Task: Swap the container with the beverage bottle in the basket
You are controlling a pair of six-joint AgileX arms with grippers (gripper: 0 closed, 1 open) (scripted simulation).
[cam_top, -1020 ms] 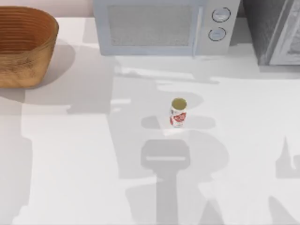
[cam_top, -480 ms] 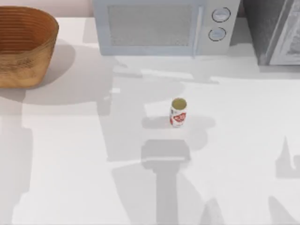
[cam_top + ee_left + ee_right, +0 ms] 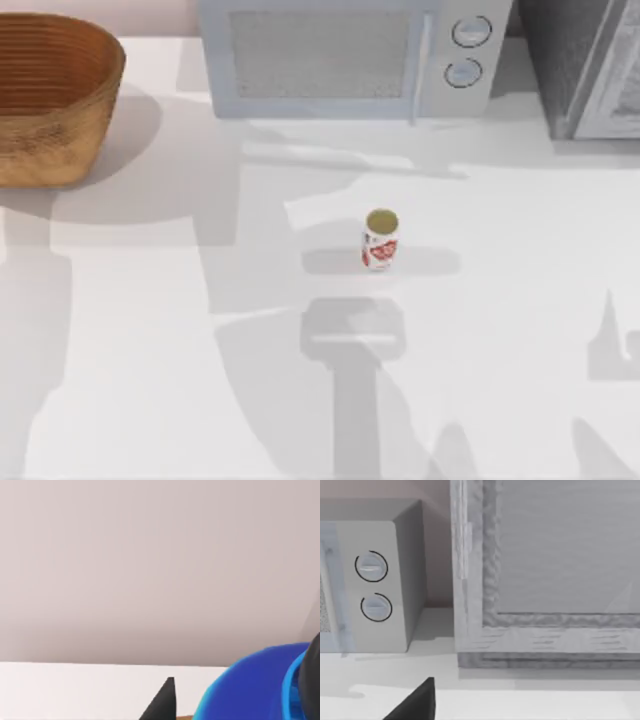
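Note:
The beverage bottle (image 3: 380,240), white with red markings and a tan-gold top, stands upright in the middle of the table. The orange-brown wicker basket (image 3: 50,95) sits at the far left corner, and what shows of its inside is empty. In the left wrist view a blue rounded container (image 3: 255,685) sits close to the camera. It lies between a black fingertip (image 3: 164,702) of my left gripper and a dark shape at the picture's edge, facing the wall. One black fingertip (image 3: 417,702) of my right gripper points toward the back right appliances.
A grey microwave (image 3: 350,55) stands along the back edge, its two dials (image 3: 372,585) close to my right wrist. A grey cabinet (image 3: 590,65) fills the back right corner. Open white table surrounds the bottle on all sides.
The bottle and the basket have not moved. The arm shadows on the table have shifted, the large one at centre left spreading toward the left.

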